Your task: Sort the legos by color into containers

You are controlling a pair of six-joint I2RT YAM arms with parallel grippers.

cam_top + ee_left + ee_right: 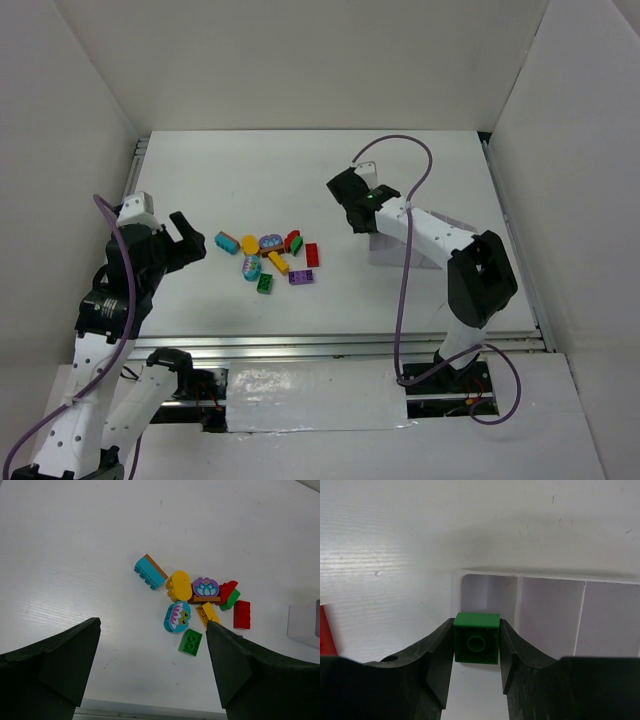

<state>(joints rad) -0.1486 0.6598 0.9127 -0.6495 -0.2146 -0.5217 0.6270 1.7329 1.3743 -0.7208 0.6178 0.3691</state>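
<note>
On white table [300, 180], right gripper [476, 630] clamped on green brick [477, 647] above tray [457, 582] corner; left gripper [152, 624] spread wide, left of pile [179, 586].

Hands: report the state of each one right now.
Left hand: open, holding nothing.
Right hand: closed on a green lego, at the white tray.

Legos [268, 258] loosely bunched, some touching; open table [200, 180] all round; thin walls split tray [519, 600].
</note>
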